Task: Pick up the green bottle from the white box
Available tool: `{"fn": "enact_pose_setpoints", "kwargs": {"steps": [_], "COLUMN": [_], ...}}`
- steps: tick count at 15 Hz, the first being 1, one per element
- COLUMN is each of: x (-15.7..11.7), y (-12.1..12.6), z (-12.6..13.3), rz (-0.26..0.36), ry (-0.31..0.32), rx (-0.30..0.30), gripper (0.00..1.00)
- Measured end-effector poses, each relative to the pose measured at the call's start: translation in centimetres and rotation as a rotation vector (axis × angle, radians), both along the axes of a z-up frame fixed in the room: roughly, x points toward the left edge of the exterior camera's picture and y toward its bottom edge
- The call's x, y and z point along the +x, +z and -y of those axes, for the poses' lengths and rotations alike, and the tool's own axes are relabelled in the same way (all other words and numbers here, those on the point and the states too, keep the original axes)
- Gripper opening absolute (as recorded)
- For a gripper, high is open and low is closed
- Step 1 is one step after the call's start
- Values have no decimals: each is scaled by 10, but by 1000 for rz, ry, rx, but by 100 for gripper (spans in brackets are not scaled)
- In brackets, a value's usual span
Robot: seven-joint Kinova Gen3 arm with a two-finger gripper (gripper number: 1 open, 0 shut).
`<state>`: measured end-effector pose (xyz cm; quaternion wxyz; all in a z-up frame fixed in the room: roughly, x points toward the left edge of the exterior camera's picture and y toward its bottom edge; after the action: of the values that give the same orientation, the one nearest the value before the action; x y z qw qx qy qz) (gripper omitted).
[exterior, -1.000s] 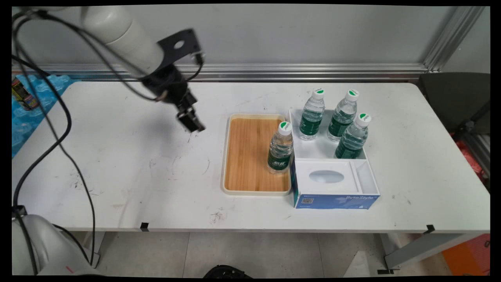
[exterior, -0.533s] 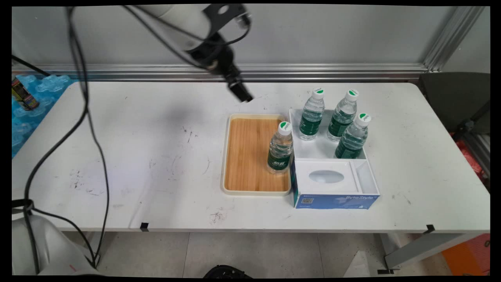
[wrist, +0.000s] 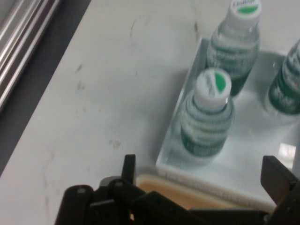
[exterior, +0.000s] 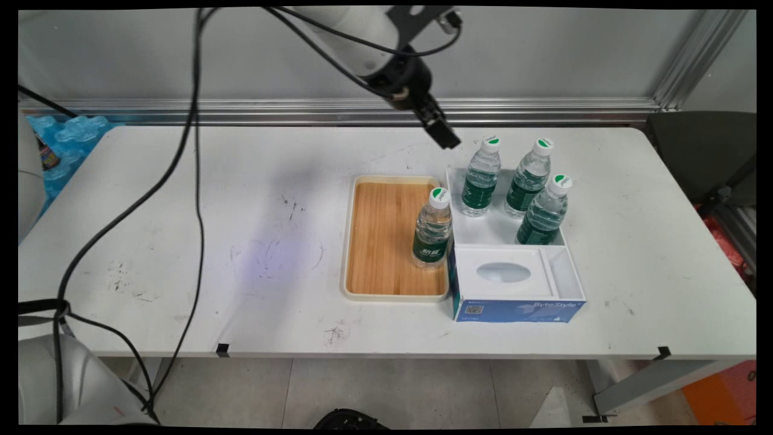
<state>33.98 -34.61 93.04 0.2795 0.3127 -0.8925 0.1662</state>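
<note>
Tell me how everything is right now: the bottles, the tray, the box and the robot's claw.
Gripper: open, empty, in the air by the box's far left corner.
Bottle on tray: upright, capped.
Three bottles in box: upright, capped.
Tray: flat on the table, one bottle on it.
Box: open-topped, holding three bottles.

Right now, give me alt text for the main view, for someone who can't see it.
A black gripper hangs above a white table, just left of the leftmost of three water bottles standing in a white box. A fourth bottle stands on a wooden tray beside the box.
</note>
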Motion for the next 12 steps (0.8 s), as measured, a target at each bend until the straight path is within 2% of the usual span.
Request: {"fn": "enact_pose_setpoints", "kwargs": {"steps": [5, 12], "x": [-28, -46], "y": [-23, -55], "z": [27, 45], "rz": [-44, -50], "ry": [-17, -32], "rx": [-1, 28], "gripper": [100, 100]}}
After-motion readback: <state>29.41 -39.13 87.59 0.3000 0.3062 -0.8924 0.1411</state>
